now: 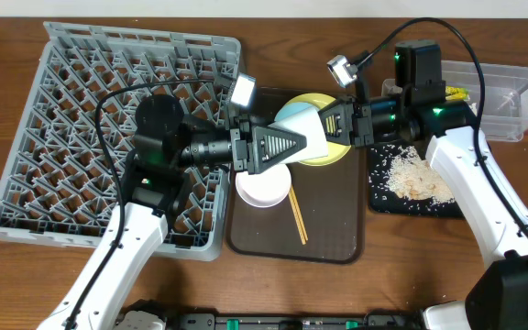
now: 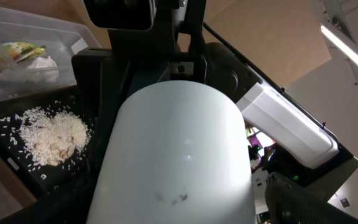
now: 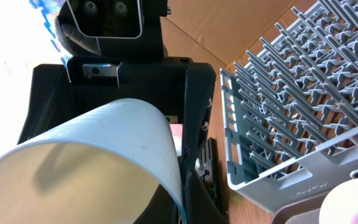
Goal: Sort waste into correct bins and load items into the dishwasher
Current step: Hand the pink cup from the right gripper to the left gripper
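The white cup [image 1: 293, 124] is held up above the brown tray [image 1: 337, 234], between the two arms. At the far left, the dish rack [image 1: 81, 101] is seen with nothing in it, so loading is judged not yet begun. The left claw [image 1: 302, 144] appears to be closing about the cup. The white bowl [image 1: 262, 186] and chopsticks [image 1: 297, 218] are left on the tray below, with the yellow plate [image 1: 330, 154] beside them. The right claw [image 1: 335, 124] grips the rim. Further right, rice [image 1: 415, 174] is gathered in the black tray [image 1: 379, 197], and the wrapper [image 2: 14, 51] and tissue [image 2: 42, 62] are lodged in the clear tub [image 1: 511, 119]. Sorting is judged largely done.
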`<act>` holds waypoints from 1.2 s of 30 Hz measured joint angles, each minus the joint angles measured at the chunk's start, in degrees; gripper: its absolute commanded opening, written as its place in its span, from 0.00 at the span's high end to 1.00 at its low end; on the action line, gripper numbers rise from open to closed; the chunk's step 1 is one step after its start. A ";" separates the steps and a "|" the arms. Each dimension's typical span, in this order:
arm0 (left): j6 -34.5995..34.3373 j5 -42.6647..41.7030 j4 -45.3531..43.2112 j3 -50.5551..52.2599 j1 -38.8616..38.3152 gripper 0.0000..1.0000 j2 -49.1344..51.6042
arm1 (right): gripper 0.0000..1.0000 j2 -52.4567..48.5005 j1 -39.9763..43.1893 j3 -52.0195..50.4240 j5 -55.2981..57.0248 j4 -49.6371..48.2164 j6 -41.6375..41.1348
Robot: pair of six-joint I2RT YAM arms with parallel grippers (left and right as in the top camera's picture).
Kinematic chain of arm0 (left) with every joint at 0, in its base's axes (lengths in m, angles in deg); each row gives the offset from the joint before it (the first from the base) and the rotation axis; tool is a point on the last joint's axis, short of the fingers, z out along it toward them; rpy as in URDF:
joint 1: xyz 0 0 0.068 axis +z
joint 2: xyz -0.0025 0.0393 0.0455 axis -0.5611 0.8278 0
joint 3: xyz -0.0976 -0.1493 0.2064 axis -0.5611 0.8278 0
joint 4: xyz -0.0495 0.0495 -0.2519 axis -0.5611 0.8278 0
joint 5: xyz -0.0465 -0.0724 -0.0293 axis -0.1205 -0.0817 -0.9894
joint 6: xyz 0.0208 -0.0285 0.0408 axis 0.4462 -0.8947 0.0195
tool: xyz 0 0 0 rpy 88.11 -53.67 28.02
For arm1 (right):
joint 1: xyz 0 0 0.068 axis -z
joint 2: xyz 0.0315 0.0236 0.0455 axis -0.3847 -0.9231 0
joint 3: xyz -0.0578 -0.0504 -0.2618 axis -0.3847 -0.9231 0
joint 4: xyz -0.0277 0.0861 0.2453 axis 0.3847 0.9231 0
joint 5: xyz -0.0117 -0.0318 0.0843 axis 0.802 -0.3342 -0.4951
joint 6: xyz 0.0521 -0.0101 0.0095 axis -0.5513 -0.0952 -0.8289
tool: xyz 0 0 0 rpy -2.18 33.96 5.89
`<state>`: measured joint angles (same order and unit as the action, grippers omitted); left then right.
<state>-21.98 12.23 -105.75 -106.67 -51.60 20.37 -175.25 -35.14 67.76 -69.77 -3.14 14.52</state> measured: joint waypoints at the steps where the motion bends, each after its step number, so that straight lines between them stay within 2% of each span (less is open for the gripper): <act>1: 0.00 0.04 0.00 0.00 0.00 0.15 0.00 | 0.99 0.00 0.00 0.00 -0.02 -0.04 0.00; 5: 0.00 0.17 -0.04 0.00 0.00 0.15 0.00 | 0.99 0.00 0.00 0.00 0.00 -0.61 0.00; 15: -0.61 0.66 0.07 0.00 0.07 0.27 0.00 | 0.99 0.00 -0.20 0.00 -0.13 -2.97 -0.26; 22: -0.83 1.03 0.28 0.00 0.07 0.41 0.00 | 0.99 0.00 -0.22 0.00 -0.28 -3.08 -0.48; 26: -0.17 1.03 0.26 0.00 0.07 0.55 0.00 | 0.98 0.00 -0.22 0.00 -0.28 -3.13 -0.48; 28: 0.83 1.03 0.31 0.00 0.07 0.59 0.00 | 0.93 0.00 -0.20 0.00 -0.26 -3.19 -0.46; 33: 5.20 1.05 0.11 0.00 0.00 0.70 0.00 | 0.66 0.00 -0.81 0.00 -0.17 -3.08 -0.94; 36: 7.89 1.03 1.18 0.00 0.28 0.75 0.00 | 0.62 0.00 -0.96 0.00 -0.17 -3.08 -1.07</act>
<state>-14.08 13.26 -104.57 -106.67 -51.32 20.37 -175.25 -36.10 67.76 -69.94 -6.22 13.45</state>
